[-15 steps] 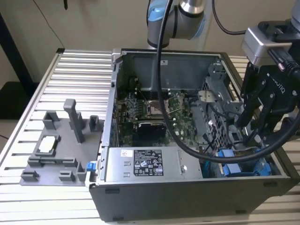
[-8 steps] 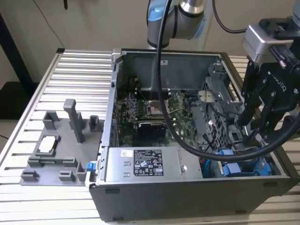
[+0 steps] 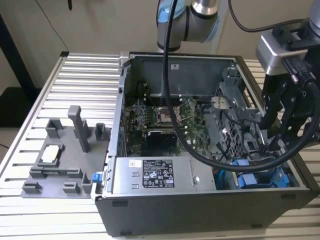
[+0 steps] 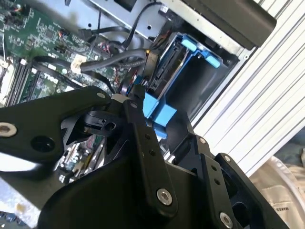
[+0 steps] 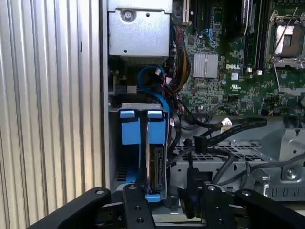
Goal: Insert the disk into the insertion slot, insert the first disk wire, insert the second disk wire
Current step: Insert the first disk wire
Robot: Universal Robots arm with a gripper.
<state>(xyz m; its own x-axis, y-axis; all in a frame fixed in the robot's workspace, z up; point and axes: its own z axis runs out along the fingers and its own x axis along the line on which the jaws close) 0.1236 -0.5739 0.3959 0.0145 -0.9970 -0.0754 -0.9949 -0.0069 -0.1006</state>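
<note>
Closest to my cameras, the gripper [image 4: 159,125] hangs over the front corner of the computer case [image 3: 200,210]. I cannot tell whether it is clamped on anything or free. A blue end tab [image 5: 152,196] sits just under it. I read that as the arm lining itself up along the slot's axis, so any push would travel straight down the rails.

Just past that, the disk [image 5: 155,167] stands on edge in its blue carrier frame [image 5: 129,131]. It is inside the insertion slot [image 5: 138,105], against the case wall that borders the slatted table [image 5: 47,95]. It looks well in, though I can't confirm it is fully seated.

Beside it, black cables [image 5: 238,126] lie draped across the perforated cage [image 5: 259,151], probably routed slack so their plugs can reach the disk's end. A black connector [image 5: 199,142] rests among them, apart from the disk.

Farther on are the power supply [image 5: 138,31] and the motherboard [image 5: 224,76]. In the exterior view, a grey fixture [image 3: 60,160] sits on the table at the exterior view's left, well apart from the work.
</note>
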